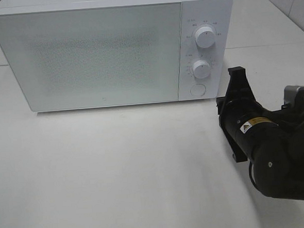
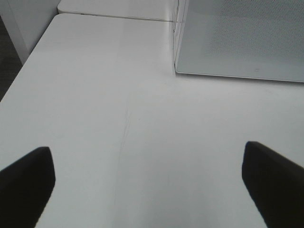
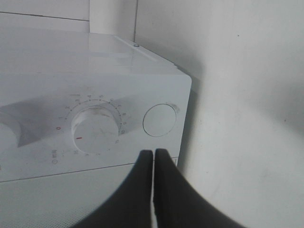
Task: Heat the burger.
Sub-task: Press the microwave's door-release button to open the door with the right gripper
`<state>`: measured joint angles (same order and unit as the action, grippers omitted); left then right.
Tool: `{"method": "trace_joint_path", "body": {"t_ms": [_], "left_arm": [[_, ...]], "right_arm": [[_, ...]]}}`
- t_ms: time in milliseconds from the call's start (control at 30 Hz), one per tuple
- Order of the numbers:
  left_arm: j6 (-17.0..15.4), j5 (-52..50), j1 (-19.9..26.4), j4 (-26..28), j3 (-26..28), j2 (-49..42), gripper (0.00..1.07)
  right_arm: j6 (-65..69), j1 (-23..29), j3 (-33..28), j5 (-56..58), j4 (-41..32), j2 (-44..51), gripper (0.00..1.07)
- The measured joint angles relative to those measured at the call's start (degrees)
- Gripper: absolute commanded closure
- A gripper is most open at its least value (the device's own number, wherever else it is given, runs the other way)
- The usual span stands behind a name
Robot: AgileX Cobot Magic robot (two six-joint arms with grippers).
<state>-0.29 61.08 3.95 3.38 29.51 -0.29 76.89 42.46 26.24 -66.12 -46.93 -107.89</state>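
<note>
A big white box-shaped microwave oven (image 1: pixel 86 51) is set at the far side of the plain white counter (image 1: pixel 119 173). Its wide frosted door (image 1: pixel 87 61) is shut and nothing can be seen through it. On the right side of the oven, a round white top knob (image 1: pixel 205 37) and a round white lower knob (image 1: pixel 201 68) are placed one above the other. A flat round white push button (image 1: pixel 197 89) is found under them.

The black right hand (image 1: pixel 236 71) is held just to the right of the oven, low and close to the button. Its two fingers are pressed together with nothing between them. It is likely held this way so that one firm tip is made for poking the button, and so that the door can be popped open.

The black left hand (image 2: pixel 146 152) is held fairly high over the bare counter, near the left end of the oven. Its fingers are spread wide and nothing is held. It may be kept ready there so that something can be picked up.

The burger is not seen in any view. Whether it is inside the oven cannot be told
</note>
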Motion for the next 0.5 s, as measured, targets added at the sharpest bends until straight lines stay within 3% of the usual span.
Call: {"method": "trace_joint_path", "body": {"t_ms": [500], "left_arm": [[0.00,0.00,0.00,0.00,0.00,0.00,0.07]], "right_arm": [[0.69,0.00,11.23,2.06,-2.41,-8.42,1.05]]}}
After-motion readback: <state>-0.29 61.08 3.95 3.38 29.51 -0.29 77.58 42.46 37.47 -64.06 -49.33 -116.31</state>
